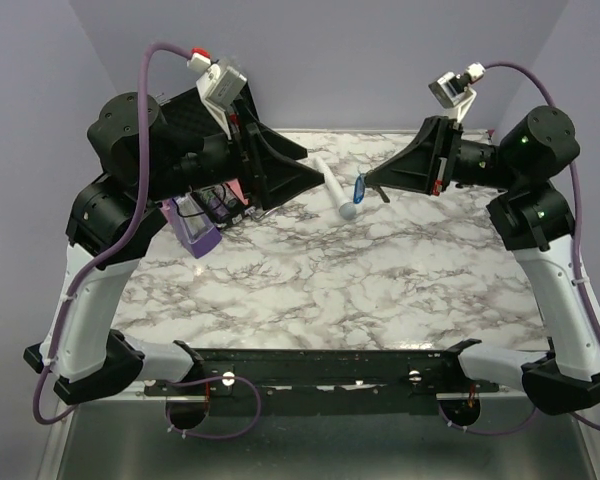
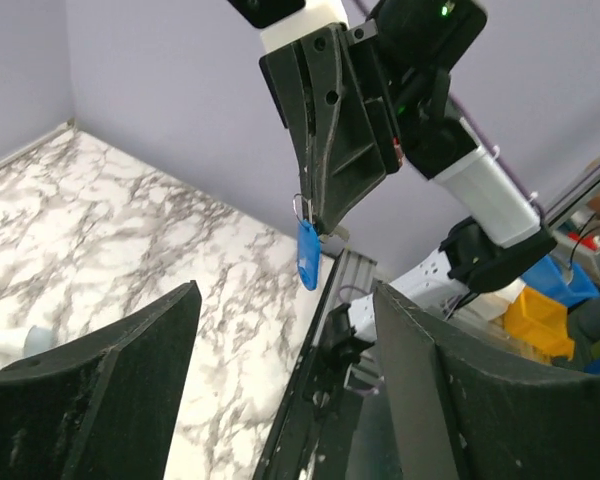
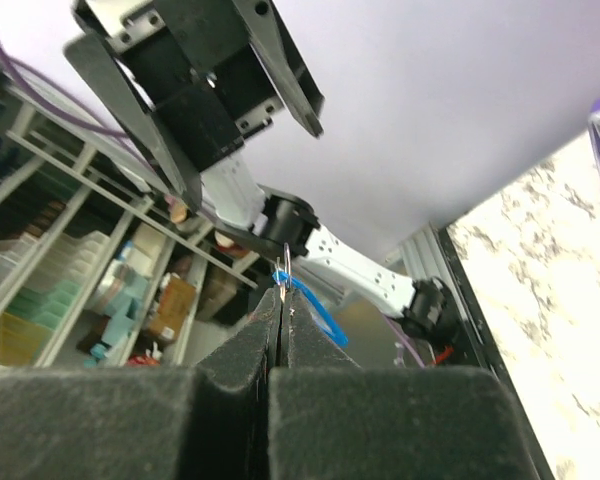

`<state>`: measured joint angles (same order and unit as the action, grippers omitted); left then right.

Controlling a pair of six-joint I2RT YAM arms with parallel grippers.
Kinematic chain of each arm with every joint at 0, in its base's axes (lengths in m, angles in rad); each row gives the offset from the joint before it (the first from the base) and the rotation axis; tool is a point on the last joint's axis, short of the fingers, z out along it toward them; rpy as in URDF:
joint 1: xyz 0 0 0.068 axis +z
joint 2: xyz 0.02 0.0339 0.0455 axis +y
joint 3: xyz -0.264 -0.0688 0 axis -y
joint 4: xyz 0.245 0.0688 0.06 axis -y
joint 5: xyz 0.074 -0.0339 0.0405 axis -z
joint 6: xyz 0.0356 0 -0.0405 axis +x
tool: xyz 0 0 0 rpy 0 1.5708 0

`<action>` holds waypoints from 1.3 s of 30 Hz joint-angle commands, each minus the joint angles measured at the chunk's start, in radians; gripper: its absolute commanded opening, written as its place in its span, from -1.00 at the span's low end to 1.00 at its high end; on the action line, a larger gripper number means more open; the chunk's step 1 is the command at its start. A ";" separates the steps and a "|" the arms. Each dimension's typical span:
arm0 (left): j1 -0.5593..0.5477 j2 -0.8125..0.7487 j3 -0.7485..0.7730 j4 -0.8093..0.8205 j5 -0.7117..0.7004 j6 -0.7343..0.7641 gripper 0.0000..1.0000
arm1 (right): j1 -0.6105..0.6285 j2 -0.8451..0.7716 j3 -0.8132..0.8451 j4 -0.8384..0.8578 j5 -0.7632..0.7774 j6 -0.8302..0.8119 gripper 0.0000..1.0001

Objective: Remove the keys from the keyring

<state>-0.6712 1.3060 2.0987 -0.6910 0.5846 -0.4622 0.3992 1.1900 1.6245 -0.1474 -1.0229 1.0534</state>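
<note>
The keyring (image 2: 307,255), a small blue oval tag on a thin wire loop, hangs in the air above the back of the marble table (image 1: 310,290). My right gripper (image 3: 283,300) is shut on its wire loop, and the blue tag (image 3: 318,316) pokes out past the tips. In the top view the keyring (image 1: 359,188) sits at the tips of the right gripper (image 1: 368,184). My left gripper (image 2: 285,300) faces it from the left, open, with nothing between its fingers (image 2: 150,350). In the top view the left gripper (image 1: 318,180) stands a short way from the tag. A key shows beside the tag.
A white wand (image 1: 338,190) lies on the marble just below the two grippers. A purple metronome (image 1: 192,225) stands at the left under the left arm. A black rail (image 1: 320,365) runs along the near edge between the arm bases.
</note>
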 commanded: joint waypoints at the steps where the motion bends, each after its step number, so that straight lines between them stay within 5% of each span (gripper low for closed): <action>1: 0.007 0.022 0.081 -0.179 0.023 0.103 0.53 | 0.009 0.020 0.055 -0.351 -0.081 -0.242 -0.98; 16: 0.042 0.179 0.146 -0.205 0.360 -0.024 0.26 | 0.046 0.008 0.080 -0.471 -0.123 -0.309 -0.98; 39: 0.016 0.274 0.144 -0.145 0.492 -0.136 -0.20 | 0.056 0.043 0.110 -0.455 -0.138 -0.313 -0.99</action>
<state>-0.6426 1.5642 2.2242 -0.8551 1.0332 -0.5854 0.4461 1.2243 1.7050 -0.5938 -1.1225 0.7498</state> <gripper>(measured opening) 0.419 0.013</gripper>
